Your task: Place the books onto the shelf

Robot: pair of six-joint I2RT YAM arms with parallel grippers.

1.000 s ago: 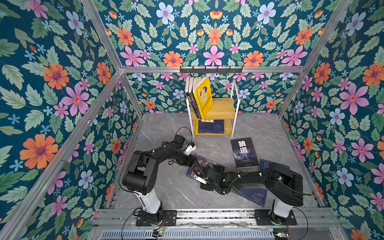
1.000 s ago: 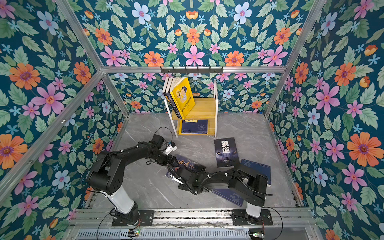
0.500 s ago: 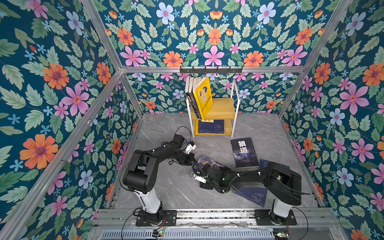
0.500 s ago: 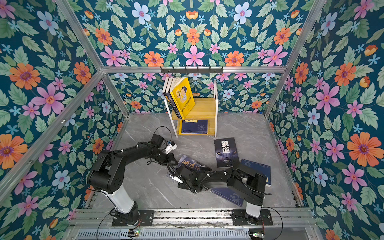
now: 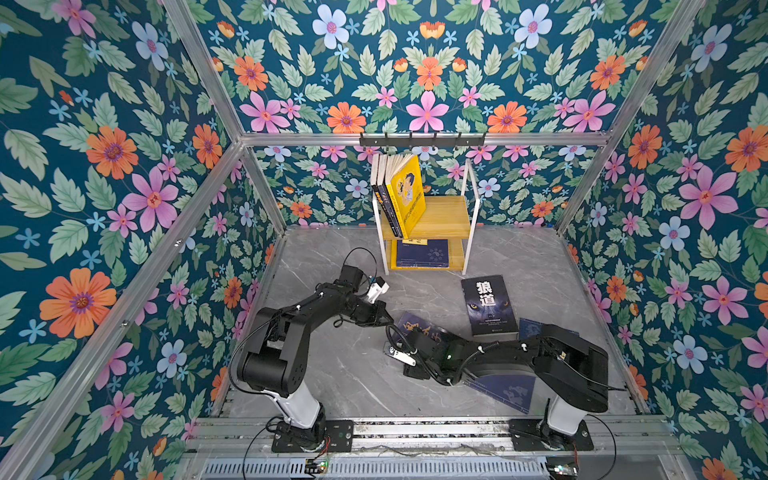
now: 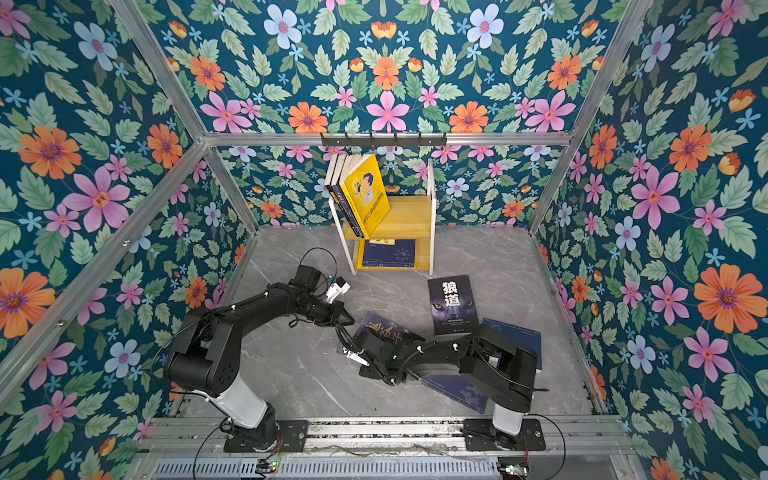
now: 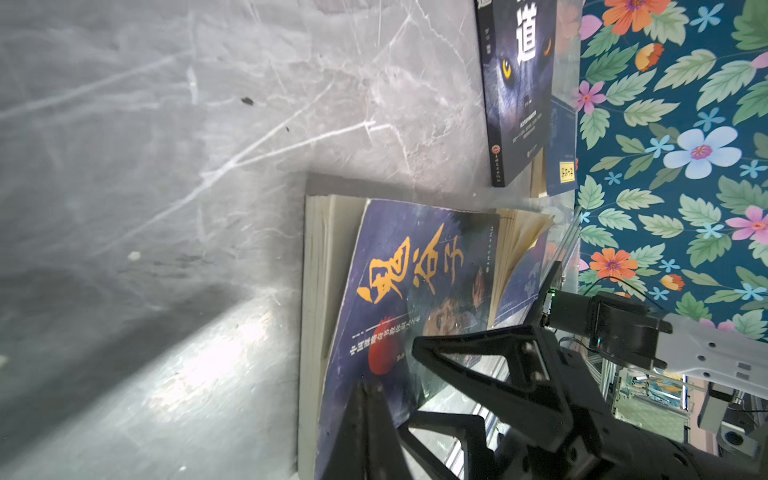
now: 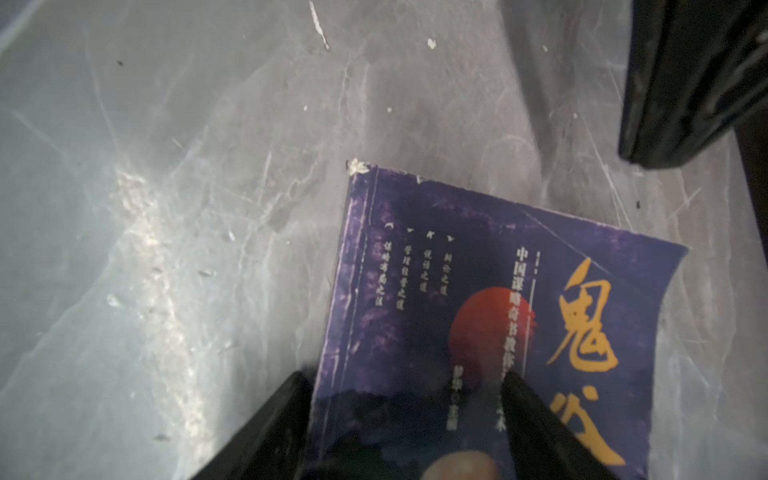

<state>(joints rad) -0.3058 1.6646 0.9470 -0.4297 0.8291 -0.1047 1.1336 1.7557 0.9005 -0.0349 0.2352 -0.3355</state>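
A dark book with an old man's face (image 5: 419, 332) (image 7: 415, 282) lies mid-table, its cover raised and its pages fanned. My left gripper (image 5: 388, 322) (image 7: 365, 388) is shut, its tips against the cover near one corner. My right gripper (image 8: 405, 376) (image 5: 411, 349) is open across the book's spine corner, with one finger beside the spine and one over the cover. The shelf (image 5: 446, 216) stands at the back. It holds upright books with a yellow one (image 5: 409, 191) in front, and a navy book (image 5: 422, 253) lies flat below. A wolf-eye book (image 5: 488, 305) lies flat on the table.
Two navy books (image 5: 507, 388) (image 5: 530, 328) lie partly under the right arm. A black hook rail (image 5: 422, 140) hangs above the shelf. Flowered walls in an aluminium frame close in three sides, and the arms' base rail (image 5: 415, 428) runs along the front.
My left gripper has gone from open to shut at the book's corner. The dark book's cover has risen from flat and the book has shifted slightly right. The right arm has barely moved.
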